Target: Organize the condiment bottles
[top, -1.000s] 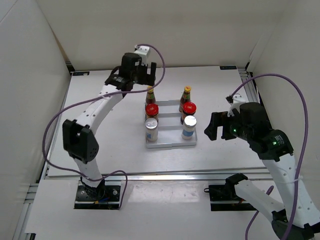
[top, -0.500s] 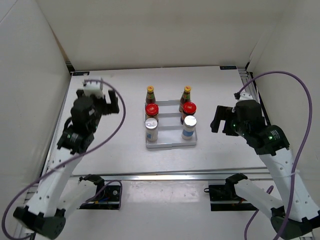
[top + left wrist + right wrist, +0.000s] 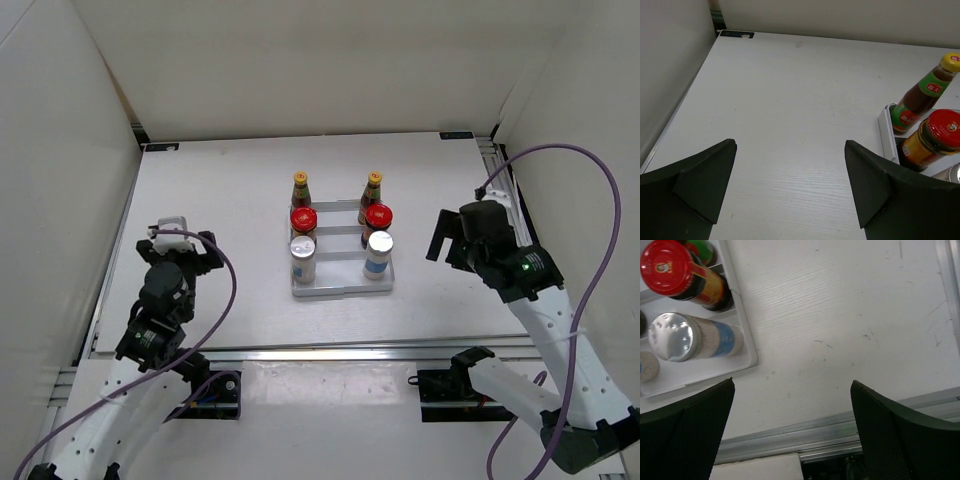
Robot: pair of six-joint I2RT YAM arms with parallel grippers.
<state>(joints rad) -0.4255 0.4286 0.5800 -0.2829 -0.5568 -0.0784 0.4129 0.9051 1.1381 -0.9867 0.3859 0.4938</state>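
The left gripper [image 3: 190,260], gaping empty, is pulling back toward the table [image 3: 230,200]'s near edge; the right gripper [image 3: 445,238] (equally wide, nothing held) is hovering nearer the condiment bottles [image 3: 303,220], all standing upright on the tray [image 3: 340,288] to its left.

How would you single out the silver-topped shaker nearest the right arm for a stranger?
Start at the flat white ribbed tray in the centre of the overhead view, loaded in two columns of three. In the column on the side of the right arm, take the item at the near end: the white silver-topped shaker. Its silver cap and blue label band set it apart from the dark red-lidded jar right behind it.
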